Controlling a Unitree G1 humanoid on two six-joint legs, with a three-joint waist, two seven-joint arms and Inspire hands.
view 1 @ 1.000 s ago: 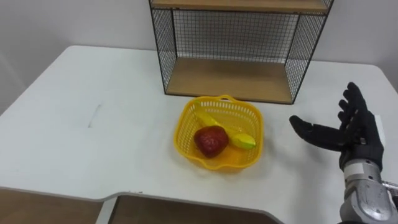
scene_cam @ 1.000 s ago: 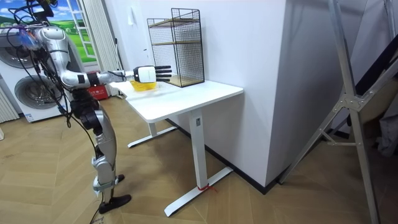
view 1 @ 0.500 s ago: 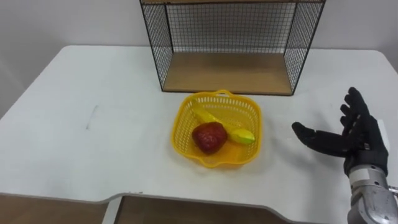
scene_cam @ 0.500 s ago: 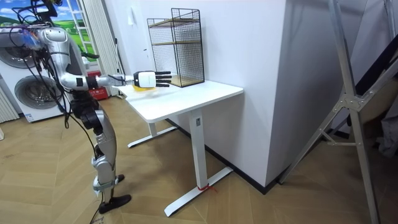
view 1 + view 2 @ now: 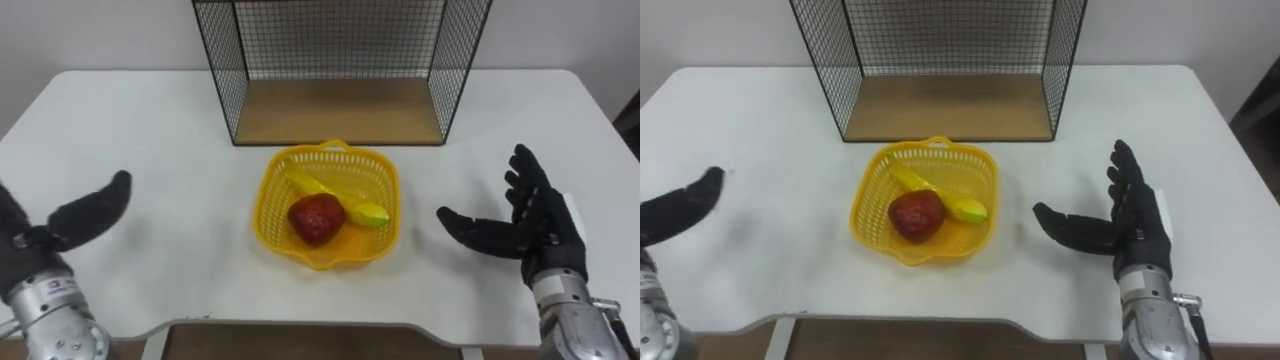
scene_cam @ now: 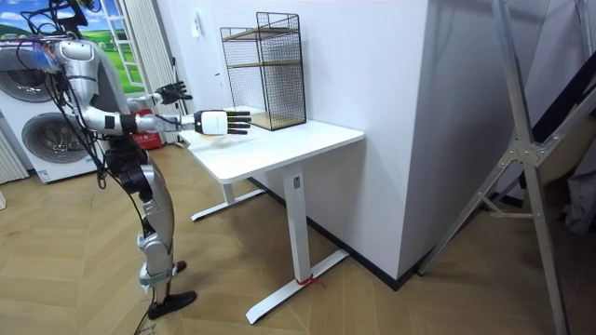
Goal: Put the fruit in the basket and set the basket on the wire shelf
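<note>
Fruit (image 5: 317,218) sits in basket (image 5: 386,182). Left hand (image 5: 62,226) and right hand (image 5: 532,226) spread, empty, flanking it. Next: grip basket, lift to shelf (image 5: 340,110).

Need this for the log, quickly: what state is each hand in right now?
Left hand: open, holding nothing.
Right hand: open, holding nothing.

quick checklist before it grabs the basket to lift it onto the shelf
1. Fruit in basket: ok, the red fruit and yellow pieces lie inside.
2. Hands free: ok, left hand and right hand are open and hold nothing.
3. Hands flank the basket: ok, one on each side.
4. Grip on basket: not ok, neither hand touches it.
5. Wire shelf open side faces the basket: ok.
</note>
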